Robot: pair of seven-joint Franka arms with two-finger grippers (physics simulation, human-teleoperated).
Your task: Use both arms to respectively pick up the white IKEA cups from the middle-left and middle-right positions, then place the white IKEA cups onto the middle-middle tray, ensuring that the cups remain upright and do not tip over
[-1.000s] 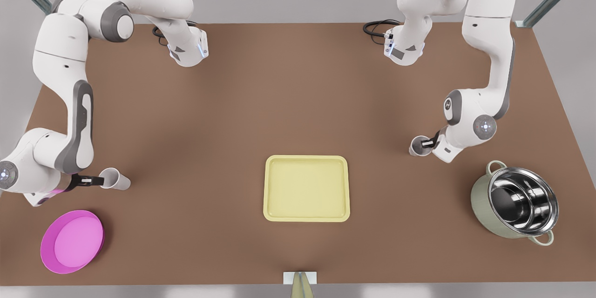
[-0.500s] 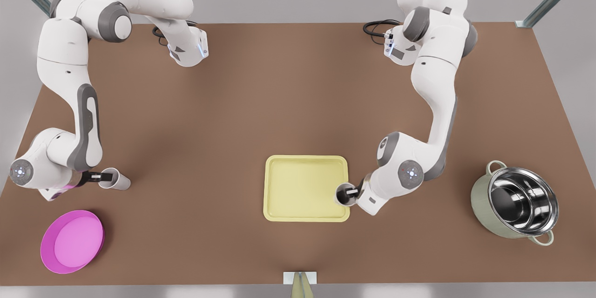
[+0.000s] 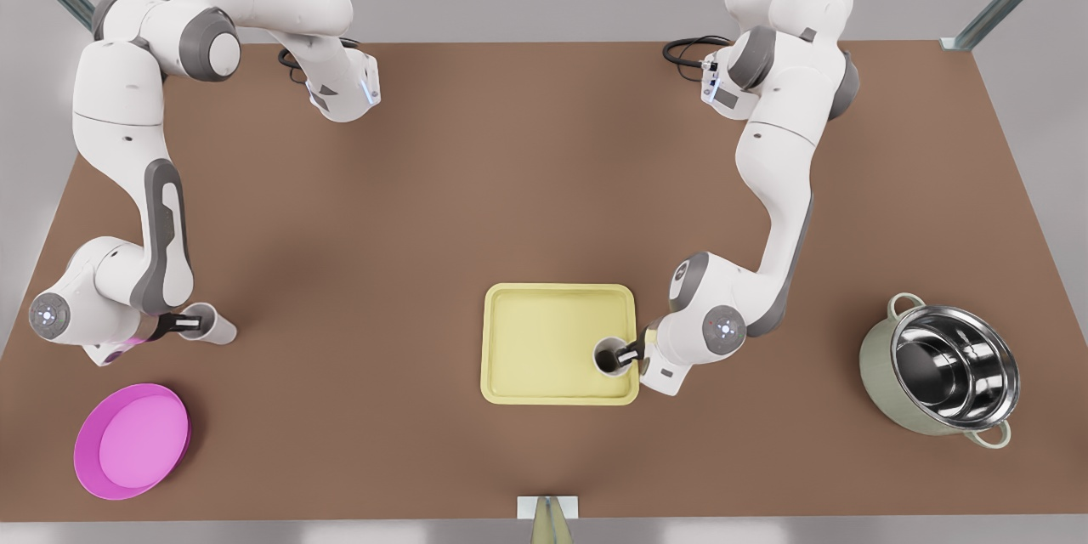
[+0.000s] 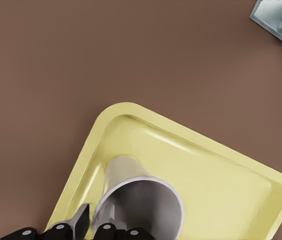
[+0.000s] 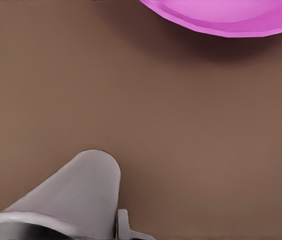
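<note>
My left gripper (image 3: 627, 352) is the one at the front view's right. It is shut on the rim of a white cup (image 3: 605, 355), one finger inside and one outside. That cup stays upright over the near right corner of the pale yellow tray (image 3: 535, 340). The left wrist view shows the same cup (image 4: 131, 187), the fingers (image 4: 81, 222) and the tray (image 4: 220, 185). At the front view's left, my right gripper (image 3: 189, 324) pinches the rim of the other white cup (image 3: 214, 328); (image 5: 81, 195). Whether that cup touches the table I cannot tell.
A round pink plate (image 3: 132, 440); (image 5: 220, 17) lies near the table's front left corner, close to the right gripper. A steel pot (image 3: 943, 382) stands at the front right. A small white fixture (image 3: 548, 508) sits at the middle of the front edge.
The left arm carried its cup from the table's middle right across to the tray's right corner. The right arm moved in to its cup and pinched it.
</note>
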